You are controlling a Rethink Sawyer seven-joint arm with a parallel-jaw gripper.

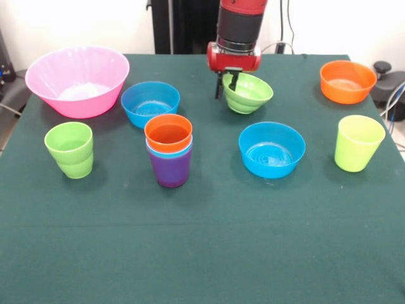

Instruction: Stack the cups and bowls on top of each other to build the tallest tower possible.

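**Gripper pinches the ridged green bowl's rim while a three-cup tower stands at centre**

The gripper (226,81) hangs from the red and black arm (240,25) at about 12 o'clock on the green tabletop (202,253). Its two dark fingers (235,80) straddle the near-left rim of the ridged green bowl (247,93), one inside and one outside, pinching the wall. The bowl sits tilted, its mouth facing toward the camera, and nothing is inside it.

The tower (169,151) stands just left of centre: a purple cup (169,170) at the base, a light blue cup (166,149) nested in it with only its rim showing, and an orange cup (168,132) nested on top.

Loose containers ring it, all empty. At 10 o'clock is the large pink bowl (77,80); beside it, toward the tower, a blue bowl (150,103). At 9 o'clock stands the stepped green cup (69,149). A second blue bowl (272,149) lies at 3 o'clock from the tower, below the gripped bowl. Far out at 3 o'clock is the yellow-green cup (359,143), upright, and at 2 o'clock the orange bowl (347,81), well apart from the others
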